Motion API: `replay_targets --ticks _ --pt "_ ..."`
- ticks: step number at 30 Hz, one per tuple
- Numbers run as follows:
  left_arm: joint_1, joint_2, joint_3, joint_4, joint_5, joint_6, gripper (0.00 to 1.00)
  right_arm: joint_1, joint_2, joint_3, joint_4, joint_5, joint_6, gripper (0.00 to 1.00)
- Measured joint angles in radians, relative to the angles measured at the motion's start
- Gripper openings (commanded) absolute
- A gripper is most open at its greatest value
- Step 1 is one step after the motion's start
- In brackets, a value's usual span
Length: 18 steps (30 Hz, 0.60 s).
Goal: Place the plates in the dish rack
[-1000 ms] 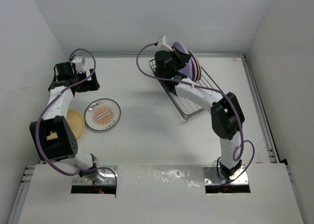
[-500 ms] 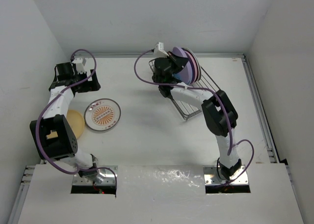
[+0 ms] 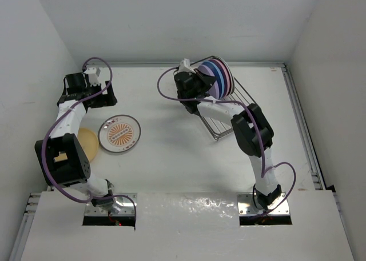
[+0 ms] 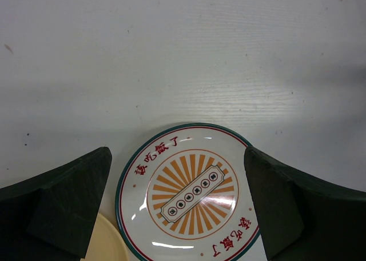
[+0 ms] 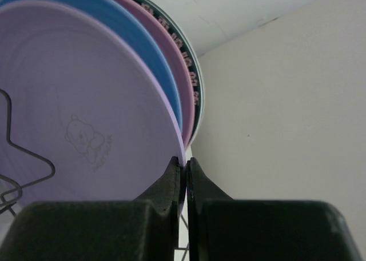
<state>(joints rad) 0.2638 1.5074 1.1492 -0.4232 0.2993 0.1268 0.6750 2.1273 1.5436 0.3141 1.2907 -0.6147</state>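
The dish rack (image 3: pixel 225 121) stands at the back right. Upright in it are a green-rimmed plate (image 5: pixel 196 85), a pink plate (image 5: pixel 172 61), a blue plate (image 5: pixel 128 35) and a purple plate (image 5: pixel 74 112), seen in the top view (image 3: pixel 207 78) too. My right gripper (image 5: pixel 186 161) is shut on the purple plate's rim at the rack's left end (image 3: pixel 191 85). My left gripper (image 4: pixel 177 153) is open and empty above the orange sunburst plate (image 4: pixel 191 192), which lies flat on the table (image 3: pixel 119 133). A yellow-orange plate (image 3: pixel 88 144) lies to its left.
A rack wire (image 5: pixel 23 152) crosses in front of the purple plate. The back wall runs just behind the rack, and a side wall stands close to the left arm. The yellow-orange plate's edge (image 4: pixel 103 244) touches the sunburst plate.
My right gripper has swung left and down a little with the purple plate, which now stands closer against the blue plate. The left arm has not moved.
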Motion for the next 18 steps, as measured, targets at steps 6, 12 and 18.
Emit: replay_targets --ticks 6,12,18 --pt "0.000 0.000 0.000 0.000 -0.002 0.000 0.97 -0.024 0.003 0.037 -0.154 -0.054 0.166 0.23" --pt "0.000 0.000 0.000 0.000 -0.002 0.000 0.97 -0.031 0.000 0.037 -0.236 -0.087 0.212 0.26" --pt "0.000 0.000 0.000 0.000 -0.002 0.000 0.98 -0.012 -0.036 0.037 -0.256 -0.094 0.194 0.36"
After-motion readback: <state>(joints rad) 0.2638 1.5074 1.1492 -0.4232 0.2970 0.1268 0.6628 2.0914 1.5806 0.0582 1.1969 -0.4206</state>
